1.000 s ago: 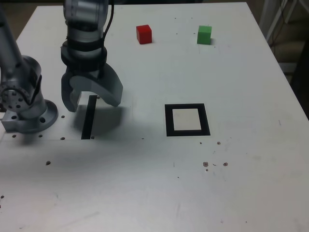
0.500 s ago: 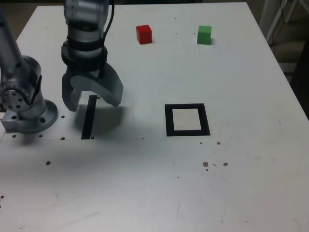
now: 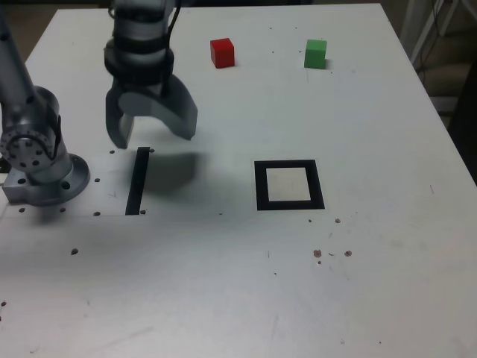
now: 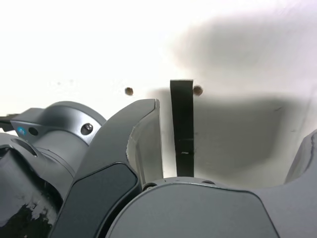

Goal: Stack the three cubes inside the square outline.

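Now the hand (image 3: 154, 134), spread wide and holding nothing, sits higher above the black strip (image 3: 138, 181) than before.

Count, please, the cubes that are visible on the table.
2: the red cube and the green cube, both at the far side, green farther right in the exterior view. Others may be hidden.

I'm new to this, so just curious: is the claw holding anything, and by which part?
Nothing is held: the gripper hangs open above the table, with nothing between its fingers.
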You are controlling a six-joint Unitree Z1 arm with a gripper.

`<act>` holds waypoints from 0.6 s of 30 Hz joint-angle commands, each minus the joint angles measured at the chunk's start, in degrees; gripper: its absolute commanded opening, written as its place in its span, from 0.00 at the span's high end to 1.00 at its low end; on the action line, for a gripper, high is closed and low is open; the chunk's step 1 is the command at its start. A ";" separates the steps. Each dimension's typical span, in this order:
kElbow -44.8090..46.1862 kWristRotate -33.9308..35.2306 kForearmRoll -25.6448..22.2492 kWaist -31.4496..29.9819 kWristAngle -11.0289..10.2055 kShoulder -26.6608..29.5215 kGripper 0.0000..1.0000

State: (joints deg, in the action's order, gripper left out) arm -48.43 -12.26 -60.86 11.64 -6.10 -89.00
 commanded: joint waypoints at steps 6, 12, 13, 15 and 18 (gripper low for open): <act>-3.97 -4.41 -2.54 4.86 -1.13 -0.68 0.02; -7.60 -8.10 -4.34 8.79 -2.30 -2.13 0.02; -8.19 -8.61 -4.58 9.33 -2.49 -2.41 0.02; -9.34 -9.51 -5.05 10.29 -2.87 -2.97 0.02; -10.94 -10.58 -5.67 11.58 -3.32 -3.84 0.02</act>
State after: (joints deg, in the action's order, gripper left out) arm -58.29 -22.34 -66.18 22.43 -9.10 -92.02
